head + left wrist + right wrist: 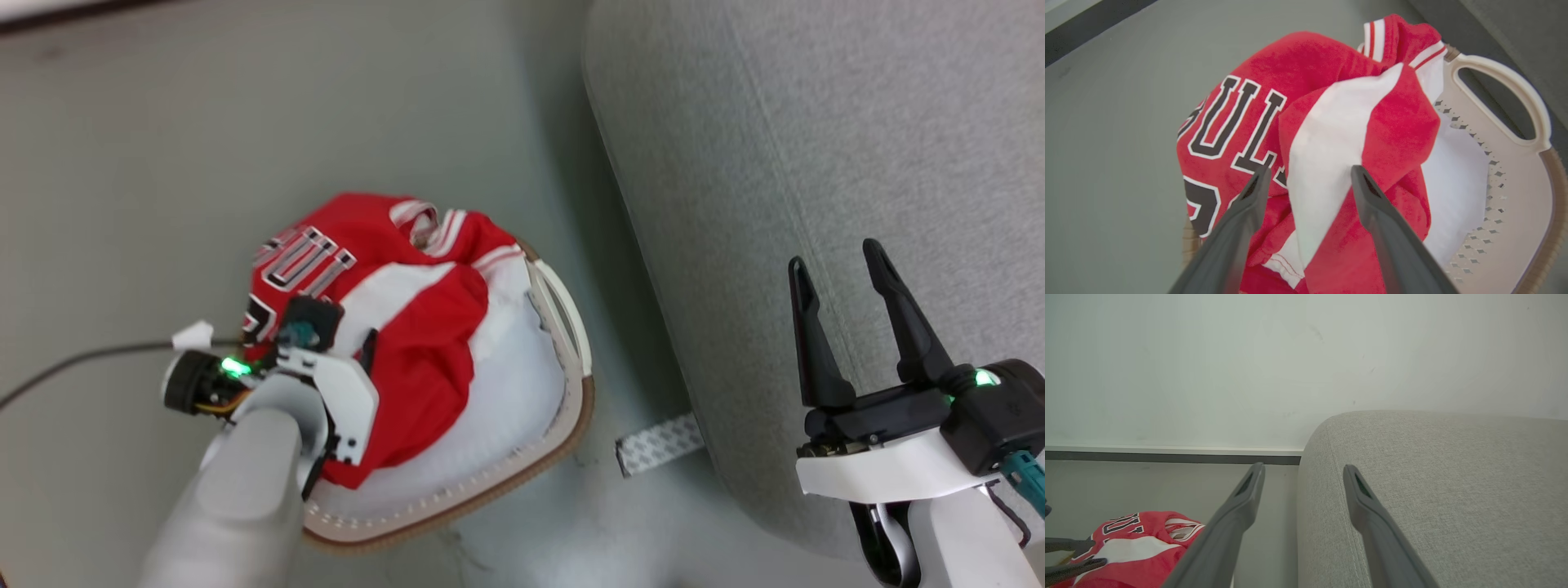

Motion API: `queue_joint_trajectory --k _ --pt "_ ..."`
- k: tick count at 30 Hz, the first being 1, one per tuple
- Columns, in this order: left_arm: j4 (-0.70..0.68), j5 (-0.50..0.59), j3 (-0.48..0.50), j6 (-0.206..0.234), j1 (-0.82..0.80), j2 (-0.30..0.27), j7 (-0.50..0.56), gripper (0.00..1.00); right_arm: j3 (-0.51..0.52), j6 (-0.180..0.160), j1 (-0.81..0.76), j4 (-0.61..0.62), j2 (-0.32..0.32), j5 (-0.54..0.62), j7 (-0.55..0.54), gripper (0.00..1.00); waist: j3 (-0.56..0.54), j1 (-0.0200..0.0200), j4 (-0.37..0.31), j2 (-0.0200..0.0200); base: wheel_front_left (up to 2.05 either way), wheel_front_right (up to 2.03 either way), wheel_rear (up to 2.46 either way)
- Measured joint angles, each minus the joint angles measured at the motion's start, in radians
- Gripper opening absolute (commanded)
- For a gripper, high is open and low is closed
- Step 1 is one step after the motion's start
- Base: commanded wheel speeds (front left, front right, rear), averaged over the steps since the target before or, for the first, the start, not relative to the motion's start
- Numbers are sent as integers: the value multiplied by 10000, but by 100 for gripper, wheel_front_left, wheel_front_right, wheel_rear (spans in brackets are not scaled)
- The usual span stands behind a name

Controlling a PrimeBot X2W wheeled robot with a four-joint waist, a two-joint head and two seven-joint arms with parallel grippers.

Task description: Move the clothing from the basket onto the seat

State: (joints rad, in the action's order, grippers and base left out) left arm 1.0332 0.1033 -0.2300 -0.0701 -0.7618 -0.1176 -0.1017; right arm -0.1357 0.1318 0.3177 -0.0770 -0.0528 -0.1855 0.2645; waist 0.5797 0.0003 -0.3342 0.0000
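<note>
Grey smooth floor [163, 122] fills the left part of the head view, and in the right wrist view a pale wall [1290, 355] with a dark skirting strip [1167, 458] closes the room behind. On this floor stands the basket [575, 384], white with small holes, a brown rim and a loop handle [1502, 77], just beside the rounded arm of the seat [816, 163], which is covered in light grey woven fabric. The clothing [408, 327] is inside the basket, heaped up above the rim on the side away from the seat; it is red with broad white stripes, and one piece shows black letters with white outline. Under the clothing lies a plain white cloth pad [522, 367]. The left gripper [1309, 170] points down at the heap with its jaws wide apart, a white stripe of the clothing showing between the two dark fingers [1237, 228]; whether the tips touch the fabric I cannot tell. The right gripper [834, 257] hangs over the arm of the seat, well apart from the basket, jaws also wide apart and holding nothing. A short patterned strip [657, 443] lies on the floor between the basket and the seat, and a thin dark cable [82, 359] runs from the left wrist to the left edge of the head view.
</note>
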Motion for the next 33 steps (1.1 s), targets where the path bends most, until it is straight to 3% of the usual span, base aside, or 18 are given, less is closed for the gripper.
queue_joint_trajectory --k 4,10,11,12,21,28,33 --pt "667 -44 130 351 -689 -4 314 100 4 0 87 107 2 -98 -2 100 691 0 -173 0 0 0 0" --pt "1398 -364 153 71 -1248 107 334 100 -117 0 344 184 6 -169 0 100 1419 -1 -240 0 0 0 0" --pt "1524 -433 153 -4 -1288 146 307 31 -142 0 368 180 8 -169 -2 100 1482 -1 -230 0 0 0 0" --pt "1613 -489 136 -35 -1313 205 280 0 -146 0 396 171 12 -169 -2 100 1509 -1 -203 -1 0 0 0" --pt "2008 -1358 -313 -539 -672 679 -173 0 98 0 -14 -180 23 88 -2 100 622 -2 277 0 0 0 0" --pt "-1179 -5081 -4056 -591 1543 700 844 0 291 0 -834 -596 33 441 -2 100 -879 -4 914 0 0 0 0" --pt "-2980 -6370 -5229 -612 2104 631 1371 0 485 0 -1437 -840 13 698 -2 100 -2100 -4 1538 0 0 0 0"
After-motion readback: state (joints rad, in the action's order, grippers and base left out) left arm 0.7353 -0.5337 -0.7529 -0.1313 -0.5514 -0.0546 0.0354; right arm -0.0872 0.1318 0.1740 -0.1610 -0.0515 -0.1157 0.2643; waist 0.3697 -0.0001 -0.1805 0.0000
